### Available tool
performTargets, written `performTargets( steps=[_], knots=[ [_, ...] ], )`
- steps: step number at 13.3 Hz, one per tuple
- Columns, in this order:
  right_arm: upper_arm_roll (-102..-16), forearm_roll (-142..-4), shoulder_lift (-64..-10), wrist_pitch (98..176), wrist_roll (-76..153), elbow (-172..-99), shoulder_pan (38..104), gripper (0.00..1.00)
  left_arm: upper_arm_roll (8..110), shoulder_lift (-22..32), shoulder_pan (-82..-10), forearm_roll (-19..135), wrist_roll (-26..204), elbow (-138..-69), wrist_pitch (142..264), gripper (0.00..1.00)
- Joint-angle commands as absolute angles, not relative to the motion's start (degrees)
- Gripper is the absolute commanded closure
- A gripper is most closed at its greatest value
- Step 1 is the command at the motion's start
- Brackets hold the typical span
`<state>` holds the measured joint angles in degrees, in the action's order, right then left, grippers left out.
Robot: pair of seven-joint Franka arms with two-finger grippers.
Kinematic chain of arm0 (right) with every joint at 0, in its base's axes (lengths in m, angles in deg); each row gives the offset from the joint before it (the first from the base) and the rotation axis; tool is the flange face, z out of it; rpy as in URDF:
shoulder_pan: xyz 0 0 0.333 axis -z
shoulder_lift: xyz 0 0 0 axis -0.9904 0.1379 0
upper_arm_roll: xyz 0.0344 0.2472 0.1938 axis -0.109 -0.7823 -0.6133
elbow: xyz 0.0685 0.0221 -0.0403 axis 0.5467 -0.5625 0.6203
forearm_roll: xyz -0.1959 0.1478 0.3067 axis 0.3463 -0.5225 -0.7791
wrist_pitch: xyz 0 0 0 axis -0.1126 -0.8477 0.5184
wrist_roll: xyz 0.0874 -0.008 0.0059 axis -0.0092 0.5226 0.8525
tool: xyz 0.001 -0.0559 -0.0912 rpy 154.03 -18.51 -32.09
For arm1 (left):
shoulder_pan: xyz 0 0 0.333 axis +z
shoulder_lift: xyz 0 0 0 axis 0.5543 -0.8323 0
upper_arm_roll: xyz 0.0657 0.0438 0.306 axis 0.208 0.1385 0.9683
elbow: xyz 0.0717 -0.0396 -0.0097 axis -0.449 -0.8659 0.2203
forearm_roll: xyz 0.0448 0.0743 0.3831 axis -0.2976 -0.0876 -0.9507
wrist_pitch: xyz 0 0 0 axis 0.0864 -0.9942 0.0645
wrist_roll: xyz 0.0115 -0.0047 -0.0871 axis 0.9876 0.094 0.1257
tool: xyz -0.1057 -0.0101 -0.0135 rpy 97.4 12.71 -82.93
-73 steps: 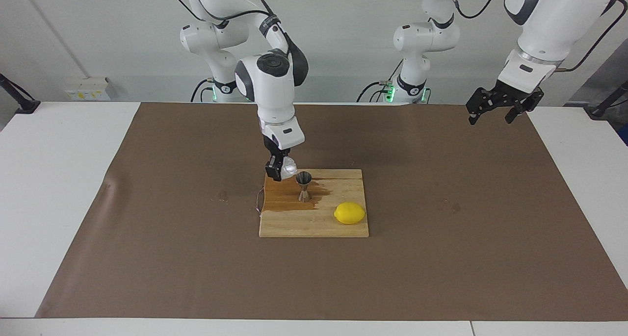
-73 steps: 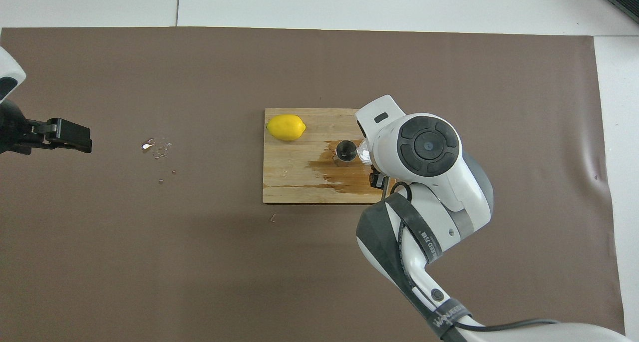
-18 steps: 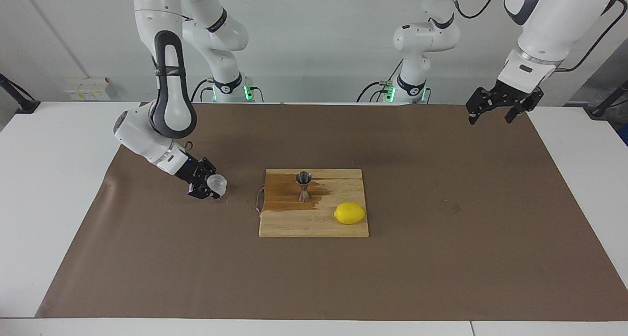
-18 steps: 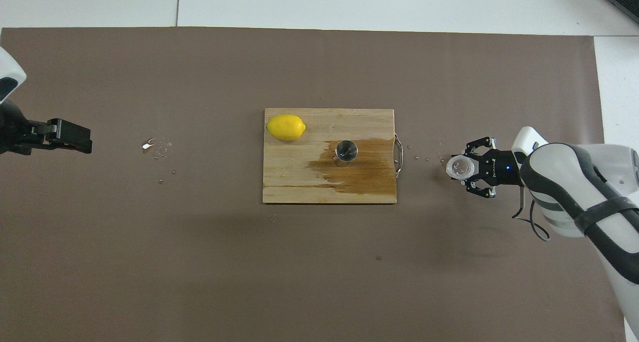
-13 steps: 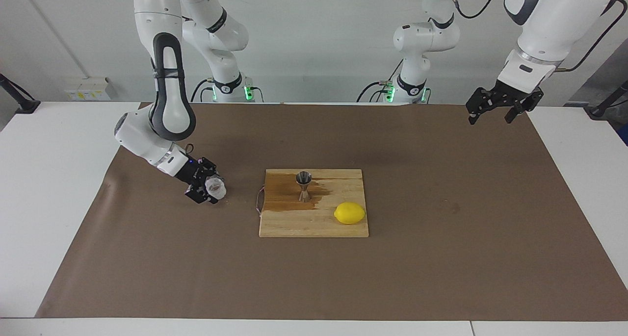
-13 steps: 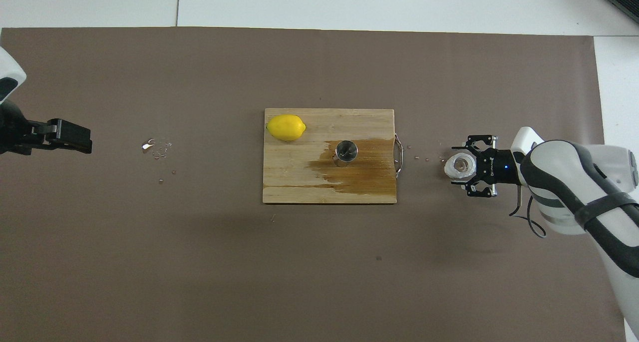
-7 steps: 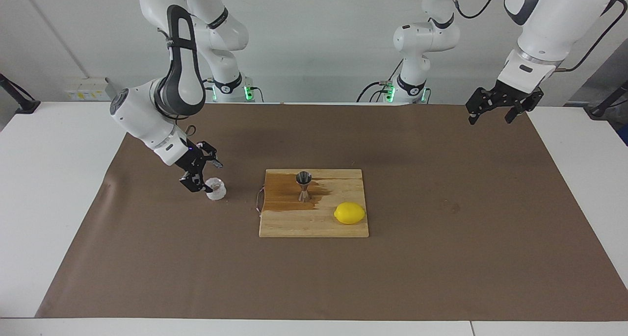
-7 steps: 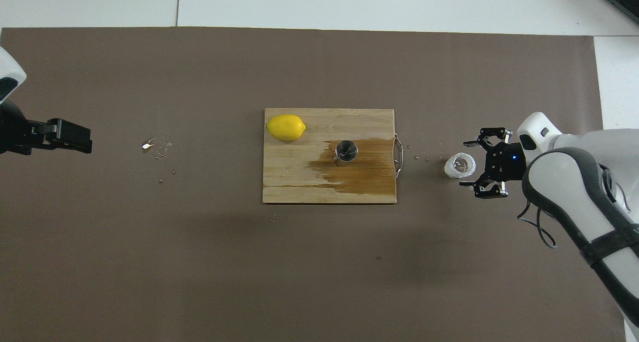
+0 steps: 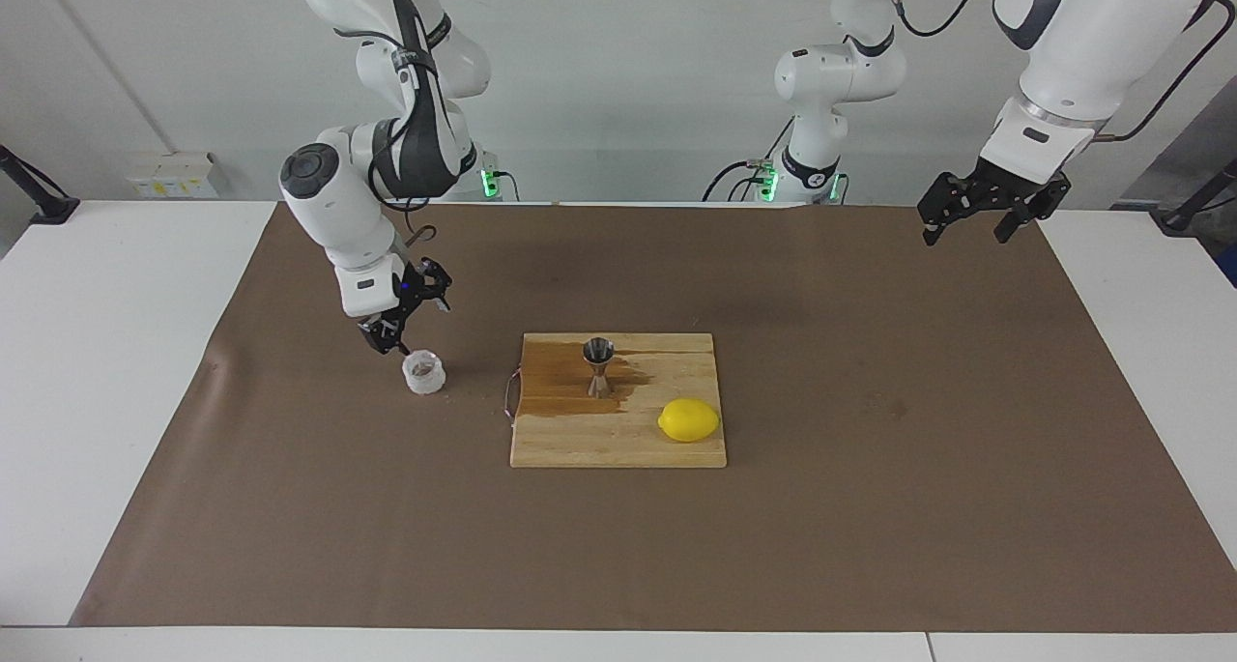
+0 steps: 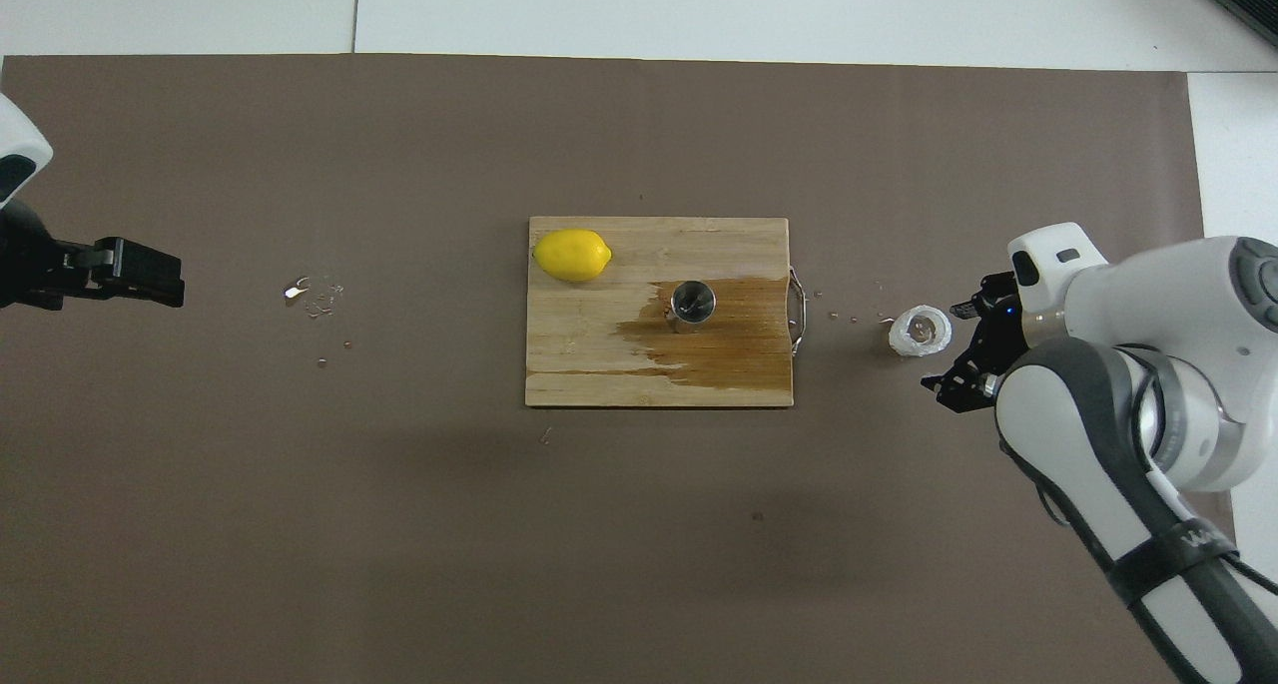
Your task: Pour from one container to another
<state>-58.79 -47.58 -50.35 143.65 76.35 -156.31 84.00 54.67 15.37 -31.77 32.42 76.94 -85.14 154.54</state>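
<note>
The small squat clear cup with whitish walls [image 9: 423, 372] stands upright on the brown paper mat [image 9: 290, 507], beside the wooden cutting board [image 9: 618, 445] toward the right arm's end of the table. The right gripper [image 9: 404, 316] hangs in the air just above the cup, with its jaws apart and nothing between them. The small shiny steel hourglass-shaped jigger [image 9: 598, 365] stands upright on the board, inside a dark wet patch [image 9: 560, 387], and a yellow lemon [image 9: 688, 419] lies on the same board. The left gripper [image 9: 981, 212] waits over the mat's edge at its own end, jaws apart and empty.

I judge that the pouring is done and the cup is set down, so the step in hand is the release. The next move asks only that the right arm goes away without knocking the cup
</note>
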Motion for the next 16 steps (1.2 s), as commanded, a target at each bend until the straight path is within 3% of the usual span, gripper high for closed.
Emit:
performTargets(
  steps=[1,8,16],
  knots=[
    [-58.87,-44.21,-51.11,137.4,58.71,-154.09,84.53,0.0,54.64,16.67,-31.64,32.45,77.42,-86.38,154.18,0.0],
    [-58.96,-42.45,-52.6,105.5,23.6,-128.44,85.15,0.0,54.64,16.67,-31.64,32.45,77.42,-86.38,154.18,0.0],
    [-58.35,-43.86,-53.75,102.13,26.73,-123.14,85.85,0.0,54.64,16.67,-31.55,32.45,77.42,-86.38,154.18,0.0]
  ],
)
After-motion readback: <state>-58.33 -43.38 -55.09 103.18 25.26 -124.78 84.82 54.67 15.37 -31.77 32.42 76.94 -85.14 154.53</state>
